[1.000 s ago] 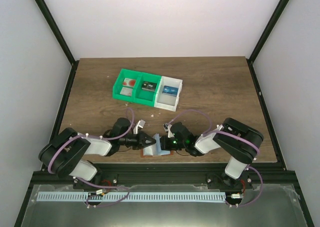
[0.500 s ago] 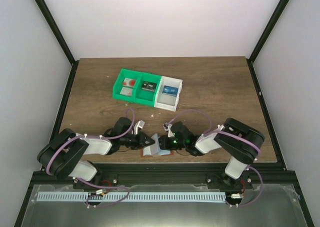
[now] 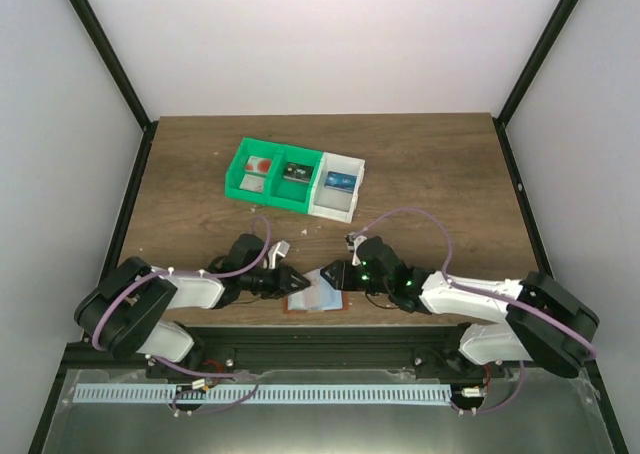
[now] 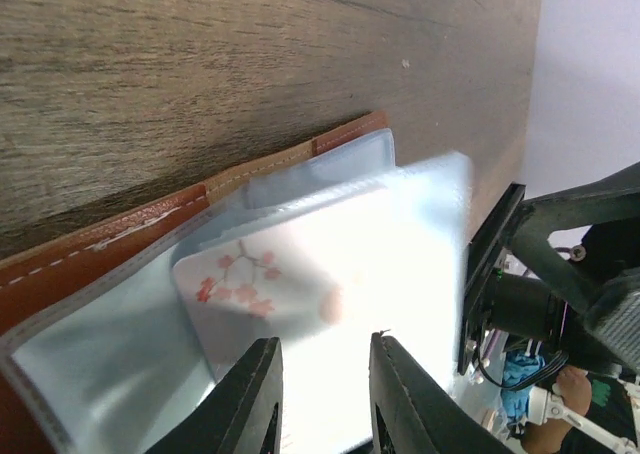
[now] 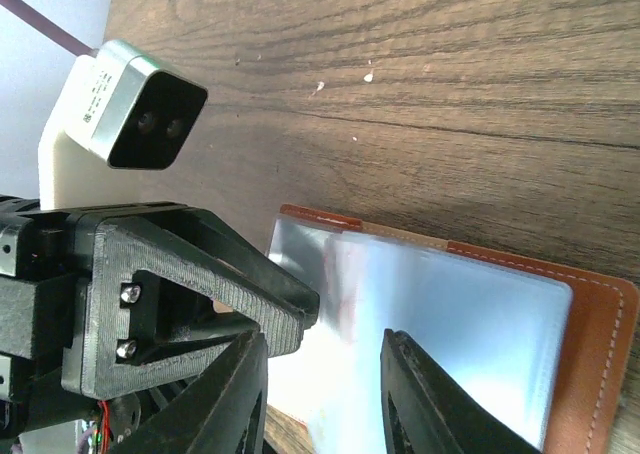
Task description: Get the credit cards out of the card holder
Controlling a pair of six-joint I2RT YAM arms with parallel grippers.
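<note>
The card holder [image 3: 312, 301], a reddish-brown leather bifold, is seen lying opened flat on the wooden table [image 3: 430, 174], close to the table's near edge and between the two arms. Its pale grey-blue clear sleeves are seen facing up, with the stitched leather border exposed along the edge in both wrist views [image 4: 60, 264] [image 5: 590, 354]. One of the credit cards [image 4: 270, 284], whitish with a pink blossom print, is noted inside a clear sleeve of the card holder, only its upper part sharp; the rest is washed out by glare. A faint pinkish smear is seen through the sleeves in the right wrist view, too blurred to identify. No blue card can be made out in the card holder. The left gripper [image 3: 296, 280] is held low at the card holder's left edge, its fingers parted by a narrow gap [image 4: 325, 339], with the sleeves lying below them and nothing seen clamped between them. The right gripper [image 3: 330, 274] is positioned at the far right corner of the card holder, its fingers likewise apart [image 5: 322, 336] above the sleeves, with nothing seen pinched. The two grippers face each other across the card holder, close but not touching. A three-compartment bin [image 3: 265, 196], two sections green and one white, is recorded well beyond the card holder, toward the far side, with a small item in each section.
</note>
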